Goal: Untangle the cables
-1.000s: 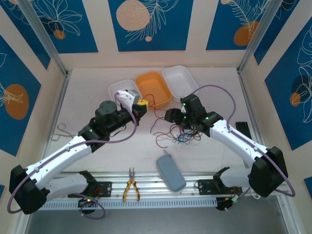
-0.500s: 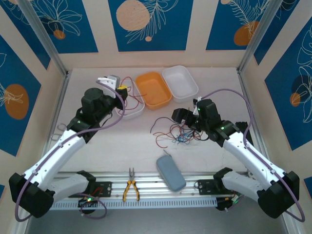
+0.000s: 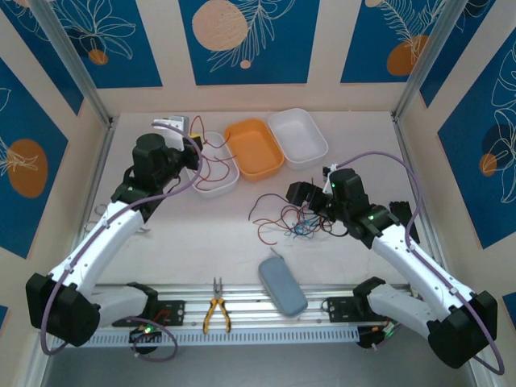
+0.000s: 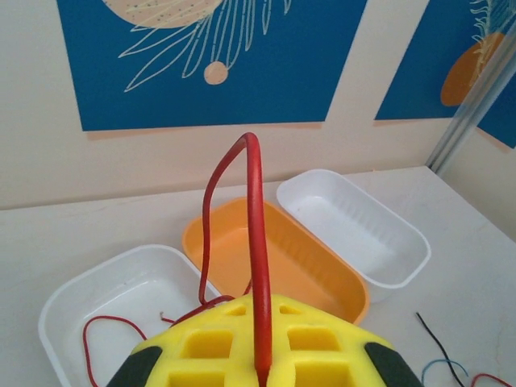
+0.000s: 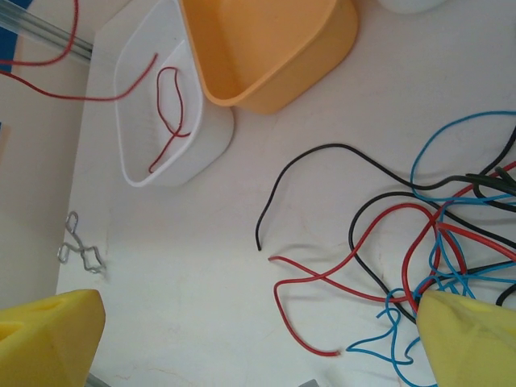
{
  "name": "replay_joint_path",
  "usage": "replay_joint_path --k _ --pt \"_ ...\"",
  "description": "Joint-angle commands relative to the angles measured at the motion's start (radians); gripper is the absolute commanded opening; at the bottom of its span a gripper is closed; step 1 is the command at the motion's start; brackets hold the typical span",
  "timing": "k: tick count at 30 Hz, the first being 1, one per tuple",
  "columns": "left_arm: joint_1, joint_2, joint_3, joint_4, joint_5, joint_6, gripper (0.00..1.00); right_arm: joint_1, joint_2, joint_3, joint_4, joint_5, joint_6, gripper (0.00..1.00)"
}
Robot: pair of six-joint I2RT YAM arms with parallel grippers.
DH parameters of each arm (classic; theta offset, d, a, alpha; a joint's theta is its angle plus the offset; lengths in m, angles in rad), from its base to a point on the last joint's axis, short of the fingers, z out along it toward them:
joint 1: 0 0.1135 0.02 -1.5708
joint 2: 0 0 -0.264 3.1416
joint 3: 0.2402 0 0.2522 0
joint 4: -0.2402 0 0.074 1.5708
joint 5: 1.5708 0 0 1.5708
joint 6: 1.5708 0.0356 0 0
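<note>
While the left hand (image 3: 195, 129) pinches a red cable (image 4: 256, 242) between its blocky yellow pads (image 4: 201, 347), I see that thin, glossy strand arch up from the grip and fall into the rounded white plastic tray (image 4: 60, 302) below. That hand is raised over the tray's far end, its arm stretched long from the base. Beside this tray sit a smooth orange tub (image 4: 322, 278) and a second white tray (image 4: 403, 258), close together in a row near the back wall. My right hand (image 5: 262, 343) stands spread wide, holding nothing, tipped down over the pale matte bench (image 5: 201, 266). One of its yellow fingertips (image 5: 472, 339) hangs at the edge of the tangle of cables (image 5: 451, 234), a knot of red, black and light blue wires lying mid-bench. Toward the arm bases lie yellow-handled pliers (image 3: 215, 310) and a grey oblong case (image 3: 282, 286). Cream walls with blue leaf-print panels (image 3: 242, 40) close the cell.
</note>
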Motion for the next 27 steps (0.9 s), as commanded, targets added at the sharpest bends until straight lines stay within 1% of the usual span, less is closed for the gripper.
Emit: replay_joint_path --k 1,10,17,27 --pt "0.015 0.016 0.033 0.010 -0.038 -0.024 0.00 -0.002 -0.005 0.001 -0.021 0.018 -0.004 0.99" --pt "0.019 0.082 0.014 -0.010 -0.085 -0.049 0.00 -0.002 0.008 0.000 -0.018 0.027 0.008 0.99" --pt "0.018 0.142 0.009 -0.084 -0.176 -0.045 0.00 -0.002 0.020 0.003 -0.039 0.052 0.033 0.99" --pt "0.019 0.274 0.022 -0.093 -0.139 -0.068 0.00 -0.002 -0.019 0.000 -0.072 0.080 0.041 0.99"
